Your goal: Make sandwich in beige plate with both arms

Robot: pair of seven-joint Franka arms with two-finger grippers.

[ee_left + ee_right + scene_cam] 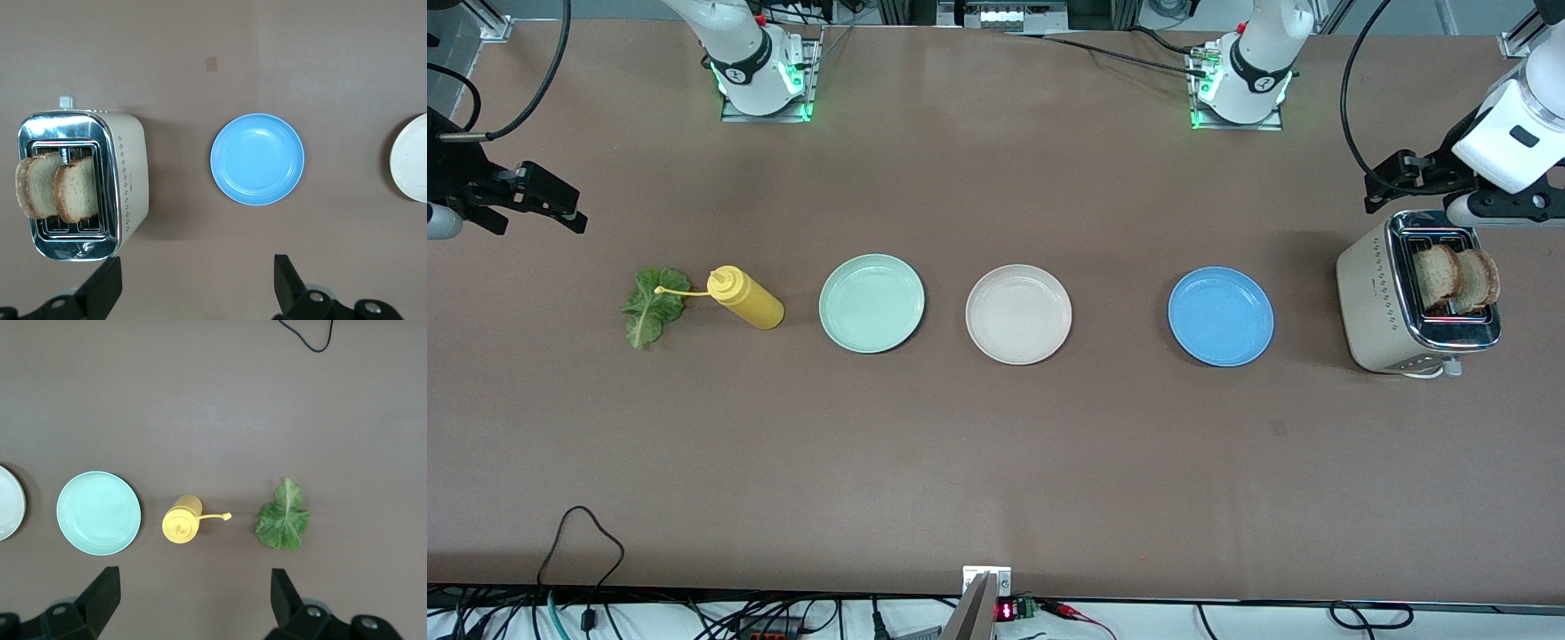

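No readable text, label, brand or number on anything in view.

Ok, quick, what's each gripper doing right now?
Left gripper: open, holding nothing, up over the table by the toaster.
Right gripper: open, holding nothing, up over the right arm's end of the table.

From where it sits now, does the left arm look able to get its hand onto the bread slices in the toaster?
Probably yes. The left hand is open, over the table beside the cream toaster, and the two brown bread slices stand up out of its slots with nothing covering them.
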